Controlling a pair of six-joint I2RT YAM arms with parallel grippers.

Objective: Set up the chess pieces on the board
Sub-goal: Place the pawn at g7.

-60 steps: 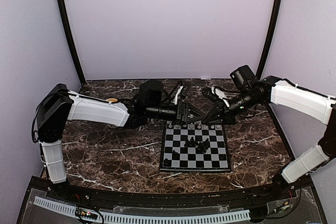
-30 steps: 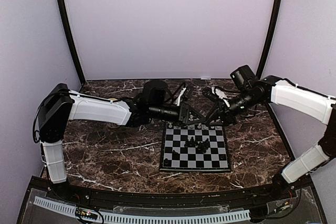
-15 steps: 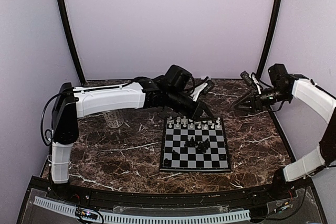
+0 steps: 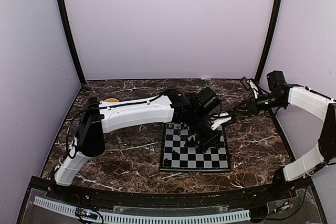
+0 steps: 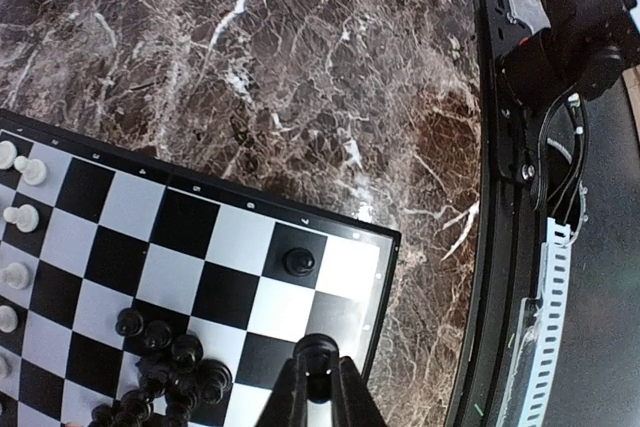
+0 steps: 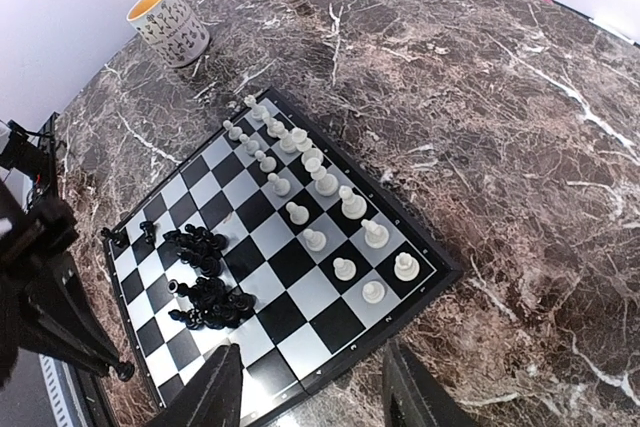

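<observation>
Board [image 4: 210,162] on table [image 4: 121,150]; two rows of chess pieces [image 6: 300,182] along its far edge, clustered pieces [image 6: 205,272] mid-board; mug [image 6: 168,23] far-left behind.

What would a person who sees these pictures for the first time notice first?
The left arm stretches across the board, and the left fingers are shut on one black piece over it. White pieces stand in two neat rows along the far edge, while most of the other black pieces crowd together near the middle.

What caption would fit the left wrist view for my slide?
Left hand grips a black piece above the board, near a lone pawn.
</observation>
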